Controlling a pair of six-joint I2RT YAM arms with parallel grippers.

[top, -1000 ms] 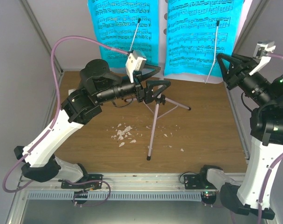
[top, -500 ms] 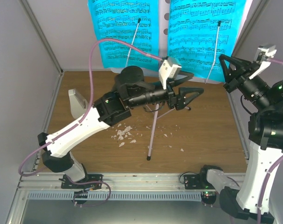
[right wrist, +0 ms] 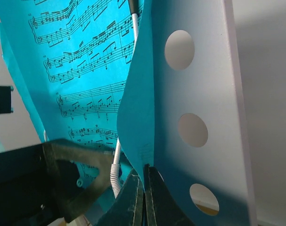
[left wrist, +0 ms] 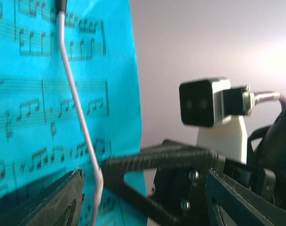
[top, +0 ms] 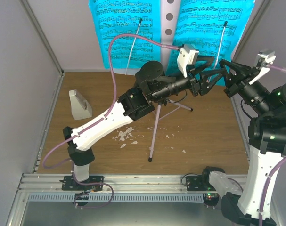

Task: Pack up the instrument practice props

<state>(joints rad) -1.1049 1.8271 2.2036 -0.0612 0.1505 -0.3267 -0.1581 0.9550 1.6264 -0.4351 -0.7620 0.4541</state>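
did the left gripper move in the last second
Yes. The left gripper swung right, from over the tripod music stand's legs to the right cyan sheet-music page.

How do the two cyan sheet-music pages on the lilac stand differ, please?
The left cyan sheet-music page lies flat; the right cyan sheet-music page sits skewed, its edge curling off the lilac perforated plate. No gripper touches the left page; the right gripper pinches the right one. Both carry black notes.
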